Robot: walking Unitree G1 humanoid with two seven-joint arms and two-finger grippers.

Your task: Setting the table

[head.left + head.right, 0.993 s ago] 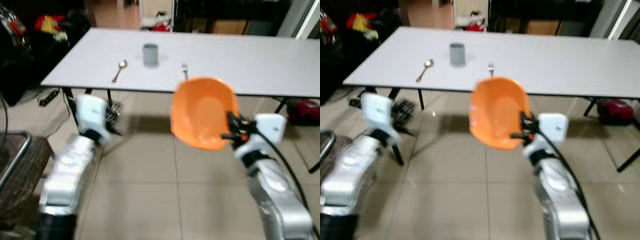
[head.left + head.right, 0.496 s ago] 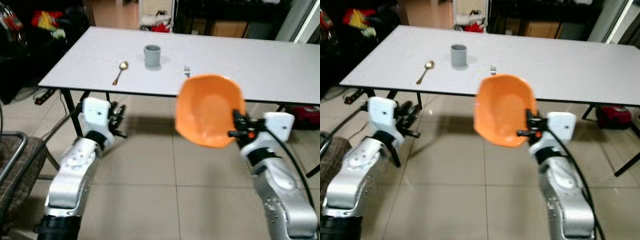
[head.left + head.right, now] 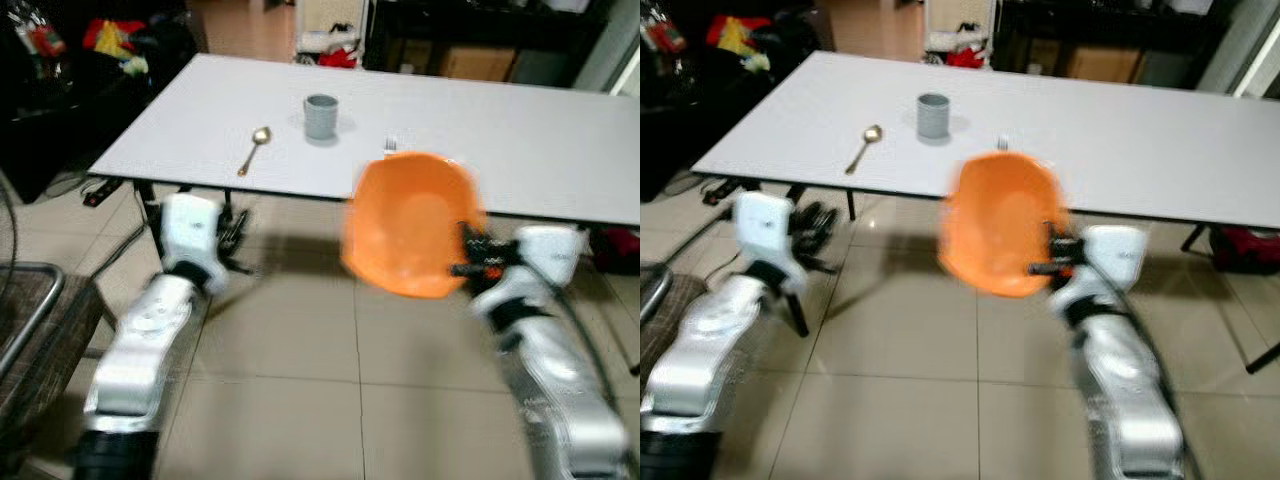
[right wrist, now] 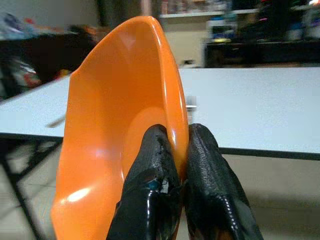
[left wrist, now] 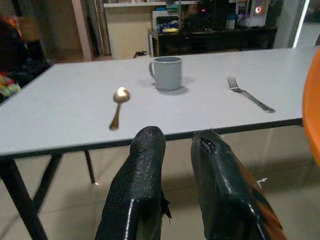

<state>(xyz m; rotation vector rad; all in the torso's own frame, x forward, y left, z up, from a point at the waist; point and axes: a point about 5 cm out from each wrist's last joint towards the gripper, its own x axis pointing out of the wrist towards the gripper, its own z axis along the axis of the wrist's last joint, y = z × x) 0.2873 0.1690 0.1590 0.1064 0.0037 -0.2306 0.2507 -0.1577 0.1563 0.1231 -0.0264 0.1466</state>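
While held on edge, bowl status: orange bowl empty, frame centre, hollow facing the camera, just short of the white table's near edge.
Right gripper: fingers pinching the bowl rim.
Left gripper: fingers slightly parted, empty, above table height.
Tabletop: grey cup upper centre, contents not visible; spoon left of it; fork right.
Clearance: bare tiled floor between robot and table.

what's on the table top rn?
On the white table: a grey cup, a gold spoon to its left, and a fork to its right. In the eye views the orange bowl, held in the right claw, covers most of the fork.
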